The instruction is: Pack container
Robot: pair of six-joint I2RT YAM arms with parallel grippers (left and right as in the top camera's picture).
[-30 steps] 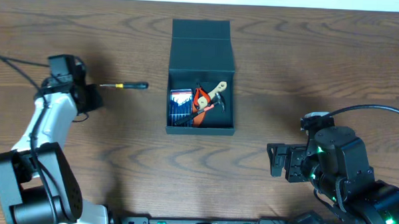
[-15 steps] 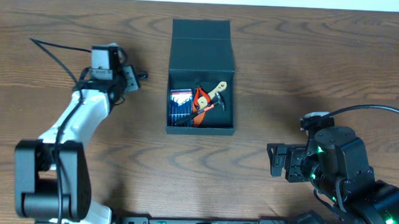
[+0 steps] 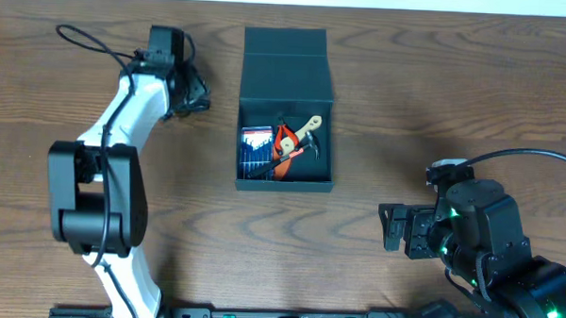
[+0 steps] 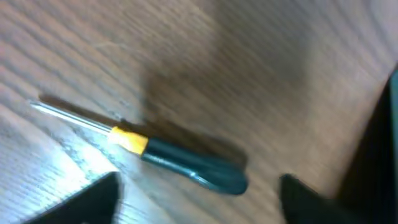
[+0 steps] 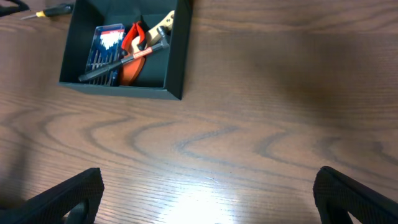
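Both are gaping empty: left end effector (image 4: 198,202) is hanging above the screwdriver (image 4: 180,163) left of the container (image 3: 288,57); right end effector (image 5: 208,199) is hovering near right.

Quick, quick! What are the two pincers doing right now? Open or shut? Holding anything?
Left pincer: open, over the screwdriver, not gripping it.
Right pincer: open, holding nothing.

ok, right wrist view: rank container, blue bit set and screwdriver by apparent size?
1. container
2. blue bit set
3. screwdriver: thinnest, and it lies farther from the camera, so it looks clearly smaller than the bit set.
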